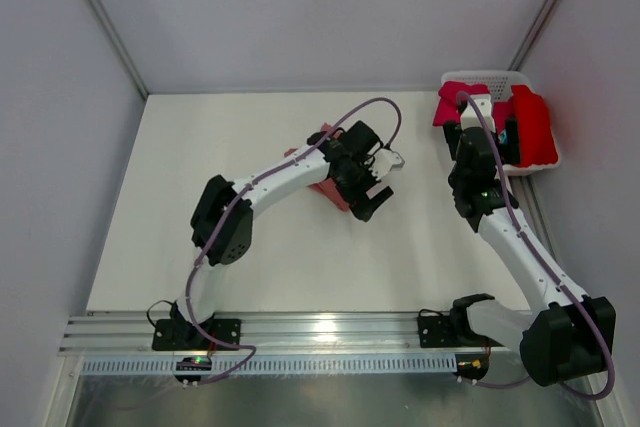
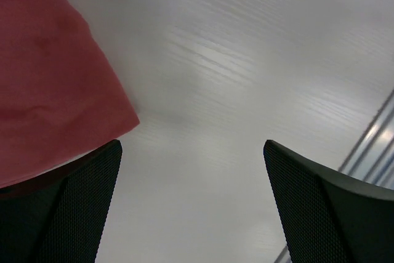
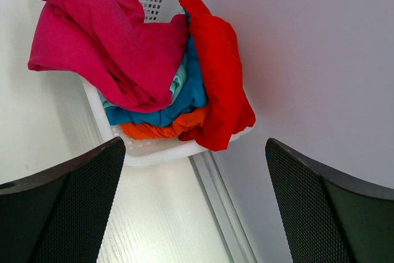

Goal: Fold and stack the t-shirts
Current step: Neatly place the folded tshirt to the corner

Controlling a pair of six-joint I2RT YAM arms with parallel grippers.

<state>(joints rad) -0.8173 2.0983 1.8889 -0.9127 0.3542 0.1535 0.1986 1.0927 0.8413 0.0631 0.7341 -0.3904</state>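
The t-shirts are soft, light cotton, likely limp enough to sag and drag, so pinch a hem or a gathered fold rather than the flat middle. 1 salmon shirt (image 2: 49,72) lies on the desk (image 2: 234,60), its edge just beside the left jaws, which stand released and hold nothing. The magenta shirt (image 3: 104,41), red shirt (image 3: 215,72), blue shirt (image 3: 188,97) and orange shirt (image 3: 160,129) are heaped in the white basket (image 3: 154,152). The right jaws hover near it, also released and empty.
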